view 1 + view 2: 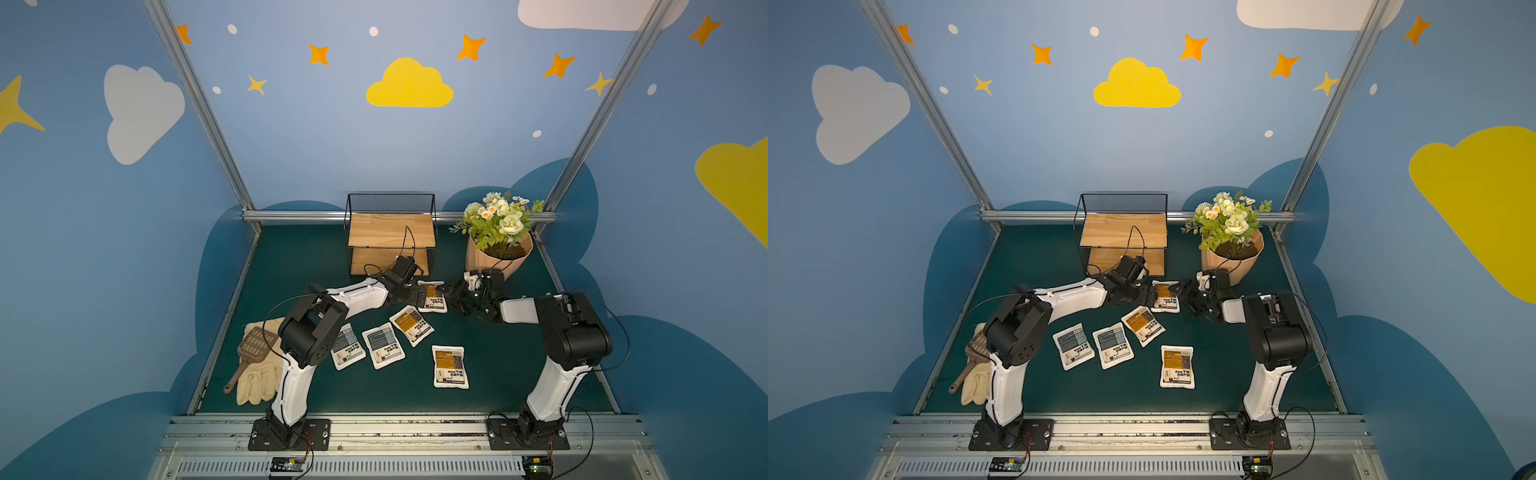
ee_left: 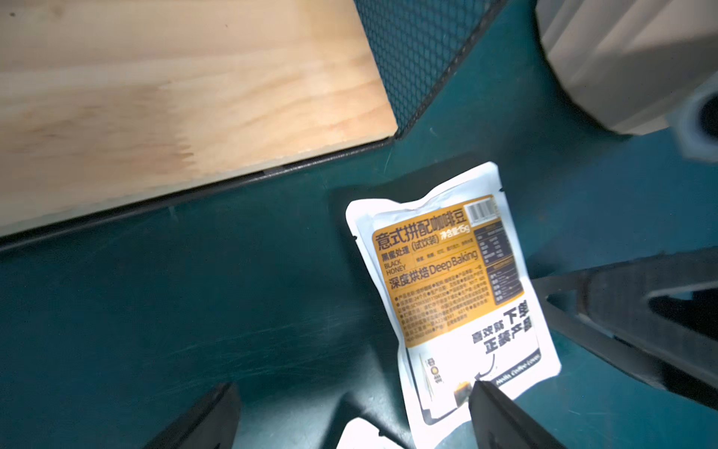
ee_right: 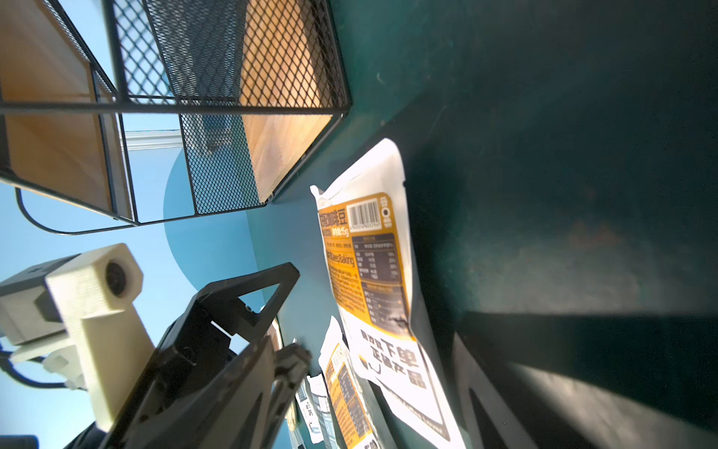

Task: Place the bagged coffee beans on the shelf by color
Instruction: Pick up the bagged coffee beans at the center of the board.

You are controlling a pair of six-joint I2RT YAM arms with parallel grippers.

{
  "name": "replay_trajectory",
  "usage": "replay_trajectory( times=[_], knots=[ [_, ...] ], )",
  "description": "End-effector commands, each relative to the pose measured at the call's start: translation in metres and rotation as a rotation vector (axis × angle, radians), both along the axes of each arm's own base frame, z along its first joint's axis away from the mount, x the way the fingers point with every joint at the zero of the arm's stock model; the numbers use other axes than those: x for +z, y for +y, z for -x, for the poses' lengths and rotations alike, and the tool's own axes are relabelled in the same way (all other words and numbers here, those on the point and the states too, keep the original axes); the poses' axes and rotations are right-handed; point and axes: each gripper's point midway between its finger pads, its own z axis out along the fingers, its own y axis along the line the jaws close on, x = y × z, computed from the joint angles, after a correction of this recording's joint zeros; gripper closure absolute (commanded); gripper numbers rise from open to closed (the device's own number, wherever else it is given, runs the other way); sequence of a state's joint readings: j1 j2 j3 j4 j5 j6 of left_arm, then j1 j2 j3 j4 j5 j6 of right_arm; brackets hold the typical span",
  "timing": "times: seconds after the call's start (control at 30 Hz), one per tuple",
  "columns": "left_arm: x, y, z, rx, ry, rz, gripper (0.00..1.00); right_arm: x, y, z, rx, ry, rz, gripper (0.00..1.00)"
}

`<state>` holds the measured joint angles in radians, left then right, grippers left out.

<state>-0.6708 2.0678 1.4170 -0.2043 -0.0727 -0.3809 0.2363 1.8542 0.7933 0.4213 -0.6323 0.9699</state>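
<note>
Toward 12 o'clock on green surface point(image 1: 299, 266): white puffy orange-brown-labelled coffee pouch point(image 1: 434, 303), flat before black-wire wooden-board shelf point(image 1: 386, 228).
Left claw point(image 1: 420, 296): spread, pouch's 9 o'clock.
Right claw point(image 1: 451, 296): spread, 3 o'clock.

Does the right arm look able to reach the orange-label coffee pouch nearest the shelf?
Probably yes: the right gripper sits open right beside the orange-label coffee pouch, nothing between them, though the left gripper crowds its other side.
</note>
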Motion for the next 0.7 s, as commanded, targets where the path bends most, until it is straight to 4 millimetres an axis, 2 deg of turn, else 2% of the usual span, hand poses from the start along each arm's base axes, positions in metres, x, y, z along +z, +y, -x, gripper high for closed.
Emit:
replay_trajectory(
  times=[0.0, 0.13, 0.37, 0.67],
  knots=[
    [-0.015, 0.015, 0.001, 0.015, 0.016, -0.12, 0.02, -0.049, -0.002, 0.027, -0.01, 0.172, 0.076, 0.22],
    [-0.03, 0.019, 0.005, 0.015, 0.046, -0.172, 0.02, -0.053, 0.001, 0.031, -0.005, 0.18, 0.07, 0.24],
    [-0.039, 0.017, 0.01, 0.006, 0.066, -0.177, 0.02, -0.056, 0.005, 0.035, 0.002, 0.183, 0.037, 0.34],
    [-0.045, 0.019, 0.018, 0.005, 0.08, -0.178, 0.02, -0.058, 0.006, 0.038, 0.003, 0.182, 0.018, 0.67]
  ],
)
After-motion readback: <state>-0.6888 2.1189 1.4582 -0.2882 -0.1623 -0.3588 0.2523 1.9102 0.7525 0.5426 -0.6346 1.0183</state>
